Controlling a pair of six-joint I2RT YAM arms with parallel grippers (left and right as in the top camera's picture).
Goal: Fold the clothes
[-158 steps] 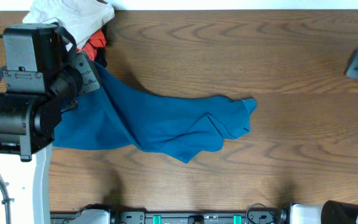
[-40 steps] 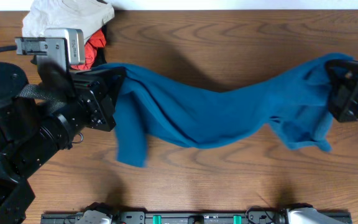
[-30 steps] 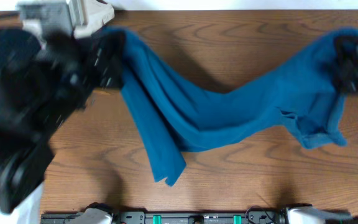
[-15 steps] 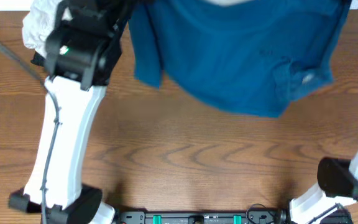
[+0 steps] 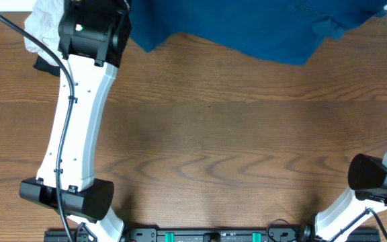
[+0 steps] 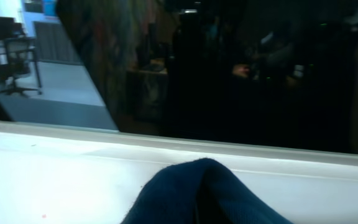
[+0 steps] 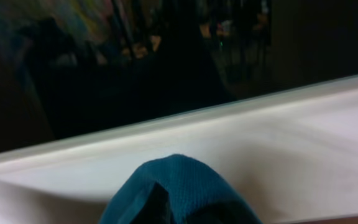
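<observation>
Whereas overhead shows the shirt point(image 5: 261, 33) spread, wrist views show left gripper point(image 6: 201, 208) and right gripper point(image 7: 166, 208) clamping it.

White arm links point(image 5: 79, 128), black joint housings point(image 5: 94, 40), thin black cable point(image 5: 60, 144), small green light point(image 5: 79, 28).

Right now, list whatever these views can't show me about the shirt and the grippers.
- Overhead: the teal shirt runs off the top edge; its upper part and both grips are out of frame.
- Left wrist: its bunched cloth covers the left gripper's fingers.
- Right wrist: the same cloth covers the right gripper's fingers.
- Overhead: the pale garment is partly behind the left arm.
</observation>
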